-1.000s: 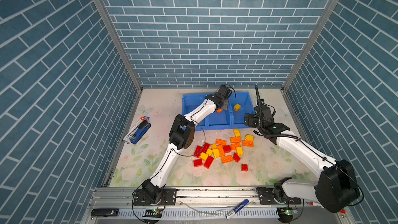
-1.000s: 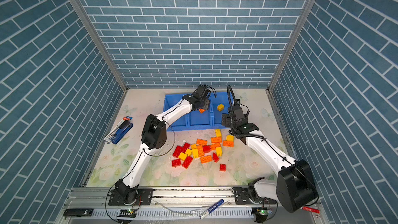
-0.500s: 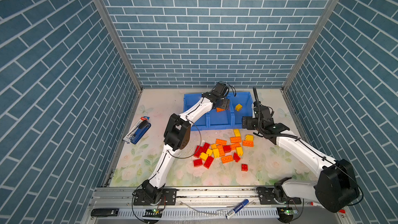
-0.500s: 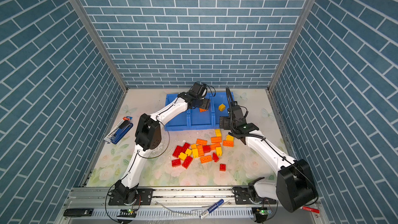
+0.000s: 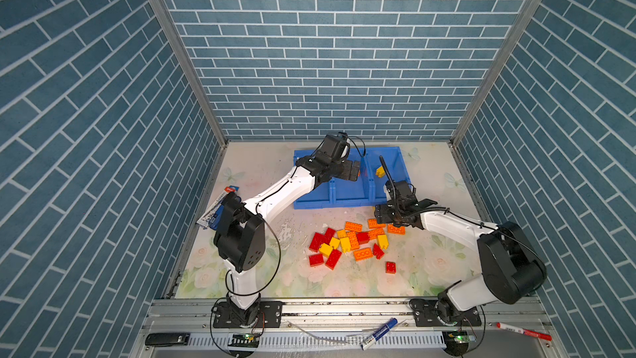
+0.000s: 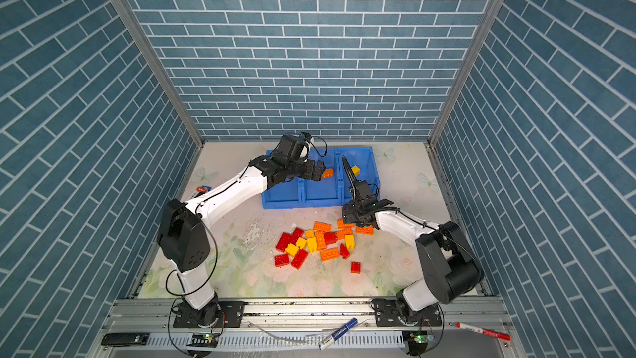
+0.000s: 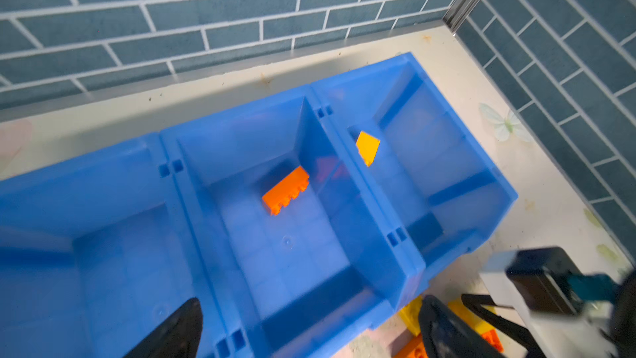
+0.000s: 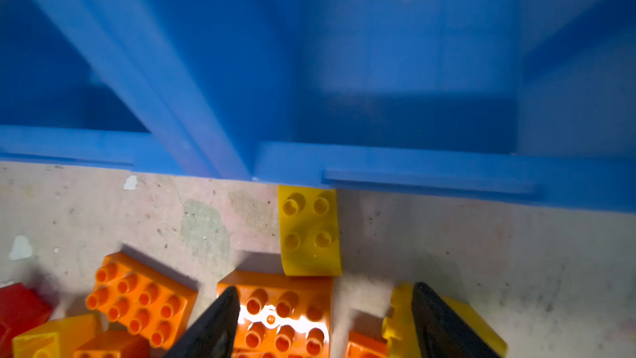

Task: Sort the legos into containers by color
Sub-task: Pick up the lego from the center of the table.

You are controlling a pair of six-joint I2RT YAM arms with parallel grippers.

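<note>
The containers (image 5: pixel 347 201) (image 6: pixel 303 203) are three joined blue bins at the back of the table. My left gripper (image 5: pixel 352 170) (image 7: pixel 311 304) hovers open over them with nothing between its fingers. An orange brick (image 7: pixel 285 189) (image 6: pixel 327 173) lies in the middle bin, and a yellow brick (image 7: pixel 367 148) (image 5: pixel 379 171) in the right bin. The loose legos (image 5: pixel 351 239) (image 6: pixel 320 241), red, orange and yellow, lie piled in front of the bins. My right gripper (image 5: pixel 385 216) (image 8: pixel 323 289) is low over the pile's far edge, open, its fingers on either side of an orange 2x4 brick (image 8: pixel 278 315).
A yellow 2x2 brick (image 8: pixel 309 232) rests against the bins' front wall (image 8: pixel 413 170). A dark blue stapler (image 5: pixel 216 208) lies at the left wall, partly behind my left arm. A blue marker (image 5: pixel 378 332) and a red marker (image 5: pixel 523 330) lie on the front rail.
My left gripper has opened, and the orange brick it carried now lies in the middle bin. My right gripper has come down from the bins to the pile, its jaws narrowing.
</note>
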